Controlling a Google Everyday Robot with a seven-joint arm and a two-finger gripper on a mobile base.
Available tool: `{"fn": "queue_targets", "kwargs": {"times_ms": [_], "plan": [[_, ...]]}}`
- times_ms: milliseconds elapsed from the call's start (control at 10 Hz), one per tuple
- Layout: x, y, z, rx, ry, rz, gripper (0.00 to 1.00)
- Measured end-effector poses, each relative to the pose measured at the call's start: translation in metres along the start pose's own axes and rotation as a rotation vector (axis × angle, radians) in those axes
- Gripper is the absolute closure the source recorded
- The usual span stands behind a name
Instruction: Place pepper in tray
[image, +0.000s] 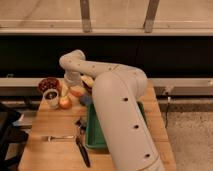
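1. Cutlery lies nearest on the brown wooden table (47, 155): one thin silver metal fork (56, 137) and one long dark knife (82, 152).
2. Next comes the one big, deep green plastic tray (91, 131). The fat white robot arm (120, 115), the only arm, covers most of it.
3. Further back lies the one small orange-red pointed pepper (77, 91). It is on the table, just past the tray's far left corner. It seems to lie sideways, left to right, but I cannot be sure.
4. One round yellow-orange fruit (65, 103) and one small white cup (51, 97) sit just left of the pepper.
5. The one claw (73, 84) hangs right over the pepper, a bit behind it. It is open and holds nothing. I think it must go straight down.
6. Farthest is one small dark-red bowl (48, 84).
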Motion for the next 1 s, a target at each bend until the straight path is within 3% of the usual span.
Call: {"fn": "queue_targets", "kwargs": {"times_ms": [500,1000], "plan": [[0.018,-0.004,0.016,-0.039,0.041,0.043,0.20],[0.030,-0.030,0.012,-0.046,0.024,0.129,0.20]]}}
